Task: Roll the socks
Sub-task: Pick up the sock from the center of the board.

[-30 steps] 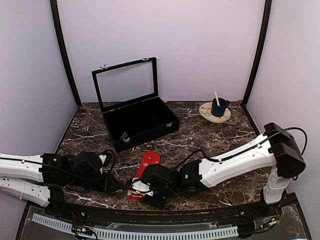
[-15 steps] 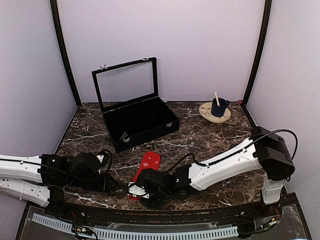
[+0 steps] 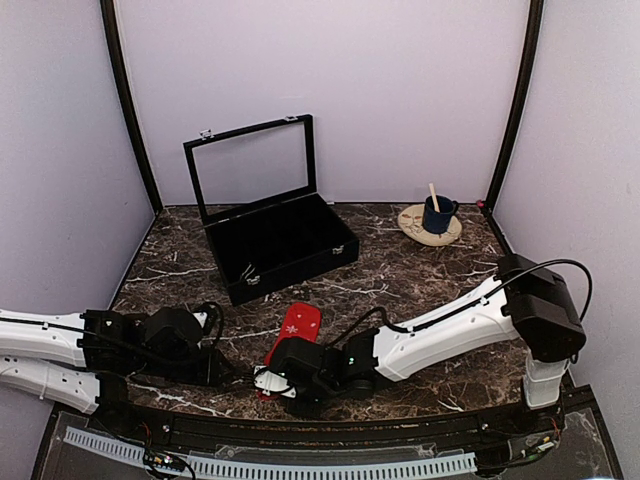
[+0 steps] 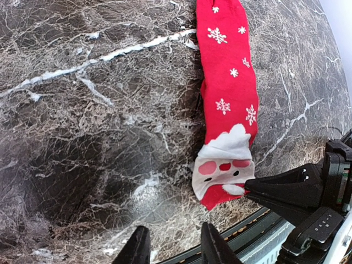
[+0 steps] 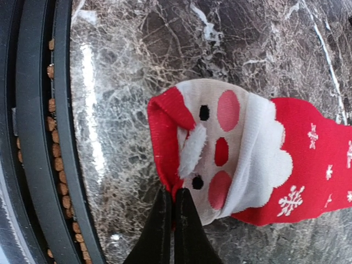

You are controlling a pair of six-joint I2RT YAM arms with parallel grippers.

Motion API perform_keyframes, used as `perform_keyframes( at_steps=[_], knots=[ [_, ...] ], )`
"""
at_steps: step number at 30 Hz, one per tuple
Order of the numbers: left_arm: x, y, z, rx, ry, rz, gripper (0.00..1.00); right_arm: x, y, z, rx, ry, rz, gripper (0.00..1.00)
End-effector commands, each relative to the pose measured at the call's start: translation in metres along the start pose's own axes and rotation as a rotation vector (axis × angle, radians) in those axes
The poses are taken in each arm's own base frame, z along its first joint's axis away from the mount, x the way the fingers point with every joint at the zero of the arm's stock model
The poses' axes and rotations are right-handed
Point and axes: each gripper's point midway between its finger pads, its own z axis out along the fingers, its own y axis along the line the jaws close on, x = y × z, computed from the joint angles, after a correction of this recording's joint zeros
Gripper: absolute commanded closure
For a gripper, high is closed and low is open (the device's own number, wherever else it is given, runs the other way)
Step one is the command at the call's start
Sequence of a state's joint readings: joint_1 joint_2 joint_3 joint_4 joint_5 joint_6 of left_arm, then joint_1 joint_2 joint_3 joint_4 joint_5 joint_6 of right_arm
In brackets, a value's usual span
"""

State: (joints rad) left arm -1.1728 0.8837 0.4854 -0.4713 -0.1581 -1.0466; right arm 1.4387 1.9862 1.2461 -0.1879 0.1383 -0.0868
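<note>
Lilac walls (image 3: 400, 100), dark marbled table (image 3: 420, 275)

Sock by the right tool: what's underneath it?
The red sock lies on the marble table, which shows all round it. The right tool is shut on the edge of its Santa-face end. Anything directly beneath is covered by the fabric.

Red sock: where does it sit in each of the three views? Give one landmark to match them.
Top external: red sock low centre, slightly left of the middle.
Left wrist: upper right, running down from the top edge.
Right wrist: centre through to the right edge.
Shared landmark: its Santa-face end, where the right gripper's fingers pinch the edge.
</note>
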Motion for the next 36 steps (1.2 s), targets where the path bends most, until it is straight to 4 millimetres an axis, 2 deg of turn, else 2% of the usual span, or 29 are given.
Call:
perform_keyframes(
  at_steps=[1,7,16,19,28,36],
  knots=[
    [0.002,0.004,0.004,-0.019,-0.001,0.030,0.66,0.000,0.002,-0.006,-0.066,-0.004,0.118,1.00],
    [-0.002,-0.006,0.009,-0.001,-0.005,0.077,0.66,0.001,-0.010,-0.018,-0.170,-0.017,0.322,1.00],
    [-0.009,-0.036,0.016,0.075,-0.016,0.200,0.66,0.001,-0.028,-0.028,-0.341,0.018,0.552,1.00],
    [-0.009,-0.046,0.018,0.102,-0.022,0.245,0.66,0.005,-0.029,-0.026,-0.420,0.056,0.623,1.00],
    [0.000,-0.076,0.022,0.169,-0.031,0.408,0.65,0.011,-0.044,-0.028,-0.534,0.092,0.793,1.00],
    [0.012,-0.095,0.031,0.159,-0.013,0.552,0.63,0.020,-0.045,-0.026,-0.588,0.129,0.848,1.00]
  ],
)
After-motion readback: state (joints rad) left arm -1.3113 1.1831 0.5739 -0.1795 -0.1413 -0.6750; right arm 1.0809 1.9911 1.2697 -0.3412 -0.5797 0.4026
